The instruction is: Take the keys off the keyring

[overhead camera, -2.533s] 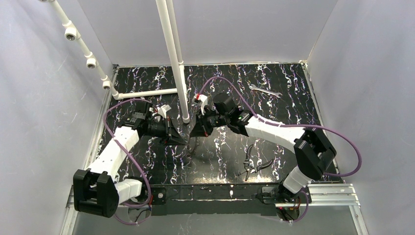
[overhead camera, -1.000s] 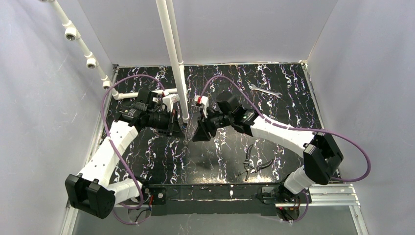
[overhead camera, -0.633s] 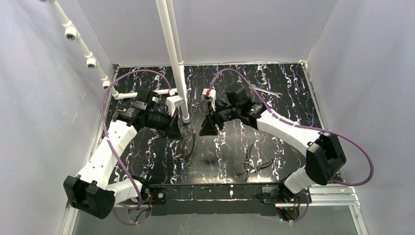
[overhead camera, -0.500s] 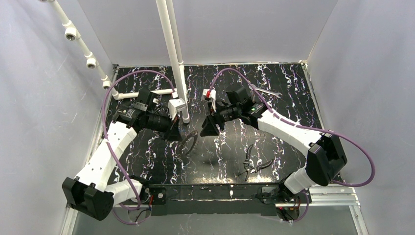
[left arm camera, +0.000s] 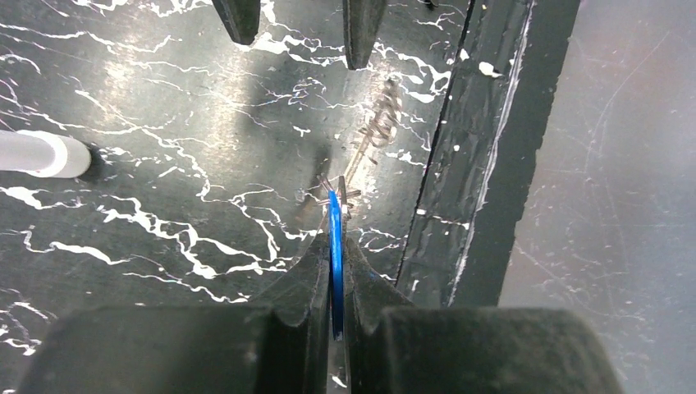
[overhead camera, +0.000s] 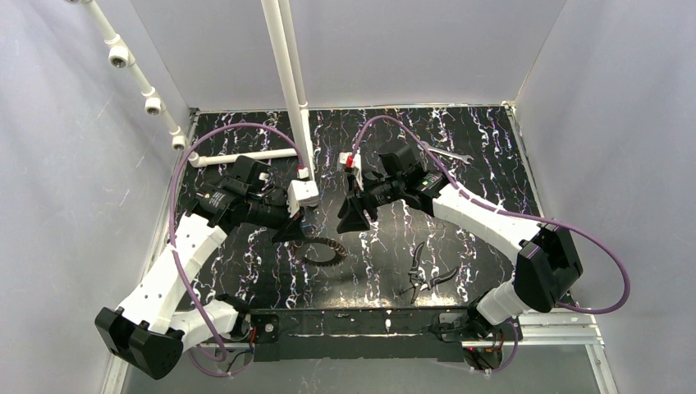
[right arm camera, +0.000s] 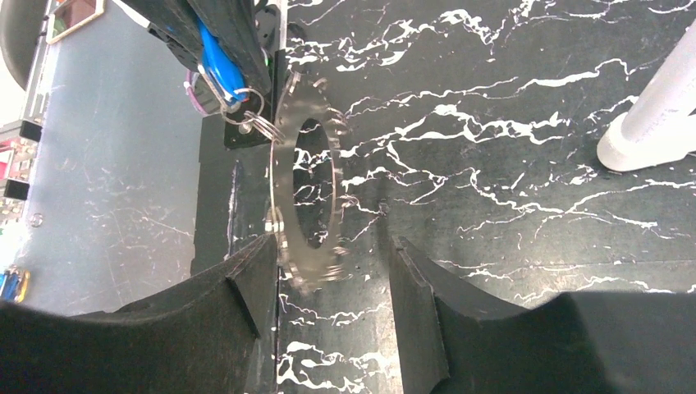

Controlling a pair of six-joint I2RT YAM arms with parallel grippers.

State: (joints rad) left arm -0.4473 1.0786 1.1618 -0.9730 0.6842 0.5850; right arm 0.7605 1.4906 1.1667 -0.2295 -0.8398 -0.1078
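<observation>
My left gripper [left arm camera: 336, 235] is shut on the blue head of the key [left arm camera: 334, 220], which shows edge-on between its pads. From the key [right arm camera: 215, 53], small wire rings [right arm camera: 256, 123] link to the keyring [right arm camera: 305, 201], a large flat silvery ring with a notched rim and a wide hole. It dangles below the left gripper [overhead camera: 294, 230], over the dark table. The keyring [overhead camera: 324, 249] hangs clear of the table. My right gripper [right arm camera: 332, 246] stands open just short of the ring's near end, holding nothing. The right gripper [overhead camera: 351, 220] faces the left one.
An upright white pipe [overhead camera: 299, 123] stands behind the grippers, its foot [right arm camera: 648, 123] on the marbled table. Dark-handled pliers [overhead camera: 427, 275] lie front right, and a slim wrench [overhead camera: 443, 152] lies at the back right. The table's front edge [left arm camera: 460, 205] runs close to the left gripper.
The right gripper has opened, let go of the keyring and drawn back to the right. The left gripper has turned and risen a little, and the ring has swung down to hang from the key.
</observation>
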